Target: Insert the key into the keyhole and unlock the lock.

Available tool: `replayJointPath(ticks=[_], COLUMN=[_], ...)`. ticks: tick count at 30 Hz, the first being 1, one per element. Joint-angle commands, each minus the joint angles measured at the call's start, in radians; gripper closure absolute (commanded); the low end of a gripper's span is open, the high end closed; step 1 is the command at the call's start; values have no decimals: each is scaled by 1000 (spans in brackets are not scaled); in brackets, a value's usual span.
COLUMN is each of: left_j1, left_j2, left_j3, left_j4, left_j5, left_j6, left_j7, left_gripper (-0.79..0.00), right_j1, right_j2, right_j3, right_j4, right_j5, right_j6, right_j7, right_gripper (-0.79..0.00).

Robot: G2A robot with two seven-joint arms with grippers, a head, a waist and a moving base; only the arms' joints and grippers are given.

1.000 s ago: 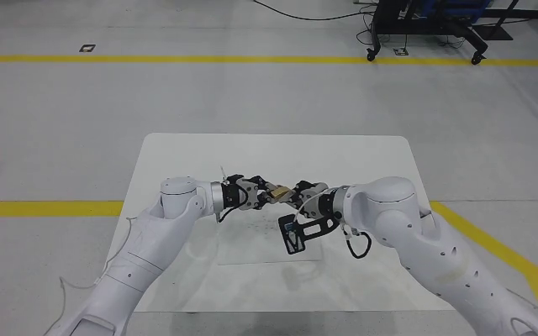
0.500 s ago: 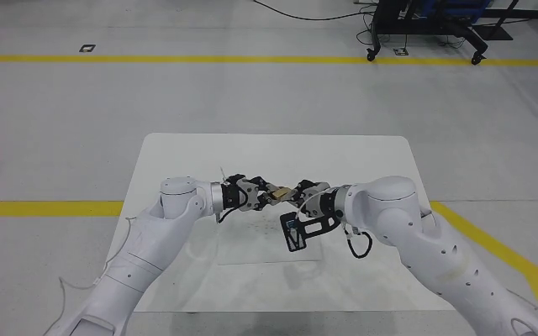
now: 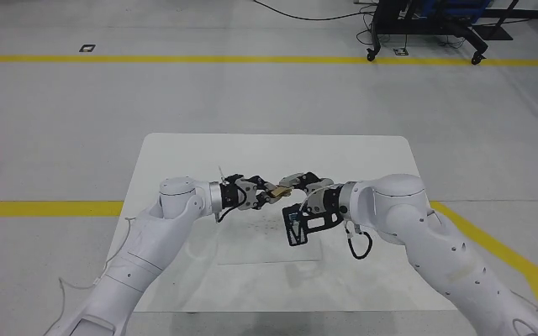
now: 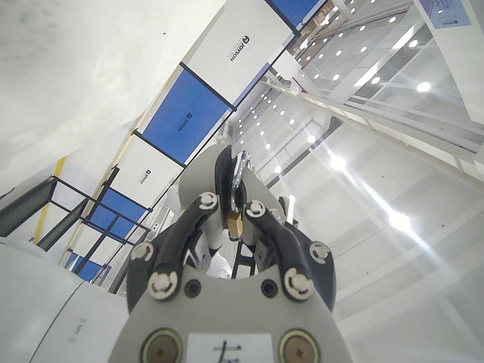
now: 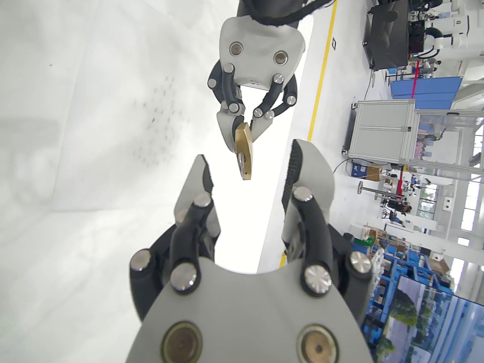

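Grey shop floor (image 3: pixel 252 92) with yellow lines (image 3: pixel 168 58) painted across it and a dark cart (image 3: pixel 429 21) parked at the far edge. In front of that is a plain white surface (image 3: pixel 168 160), and both arms meet over the middle of it.

The left pincer (image 5: pixel 244 130) is clamped on a small brass lock (image 5: pixel 244 145), holding it up off the surface. The fingers pinch one end, and the rest of the brass body sticks out past the fingertips toward the other arm. There's a small round silvery spot on the face of the lock. From the left wrist view you get a sliver of brass and a shiny metal bit between the fingers, but I honestly can't tell what that shiny part is.

The right pincer (image 3: pixel 296 186) is spread wide and holding nothing. It sits right up against the lock, facing the left one nearly head-on. In the right wrist view the free end of the lock points at the gap between its fingers (image 5: pixel 306 179), with open space on both sides, so nothing is touching there. I can't say whether the tip is actually inside the gap or just short of it.
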Motion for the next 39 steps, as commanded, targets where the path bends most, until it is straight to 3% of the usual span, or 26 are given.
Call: replayJointPath(ticks=[1, 6, 12, 14, 16, 17, 19, 20, 28, 39], left_j1=[2, 8, 30, 40, 52, 57, 69, 76, 110, 110], left_j2=[-1, -5, -5, -4, -3, -2, 0, 1, 8, 8], left_j3=[0, -8, -35, -49, -62, -69, -78, -83, -107, -112], left_j4=[11, 29, 9, -2, -17, -26, -43, -50, -99, -108], left_j5=[-6, -20, 7, 14, 20, 32, 61, 66, 175, 235], left_j6=[-6, -54, -242, -308, -369, -399, -445, -463, -612, -629], left_j7=[2, 16, 12, 10, 5, 5, 0, -4, -13, -36], left_gripper=[0, 0, 0, 0, 0, 0, 0, 0, 0, 0], right_j1=[0, 0, 0, -20, -39, -34, -44, -28, 27, 76], right_j2=[0, 0, 0, -1, 0, 1, 4, 9, 45, 34], right_j3=[0, 0, 0, 7, 23, 30, 2, -6, -32, -54], right_j4=[0, 0, 0, 22, 115, 146, 182, 189, 263, 322], right_j5=[-1, -1, -1, 50, 196, 246, 405, 438, 722, 727], right_j6=[-1, -1, -1, 23, -24, -24, -24, -24, -24, 43], right_j7=[0, 0, 0, -57, -139, -146, -179, -156, -103, -134], right_gripper=[-785, -785, -785, -785, -785, -714, -46, 0, 0, 0])
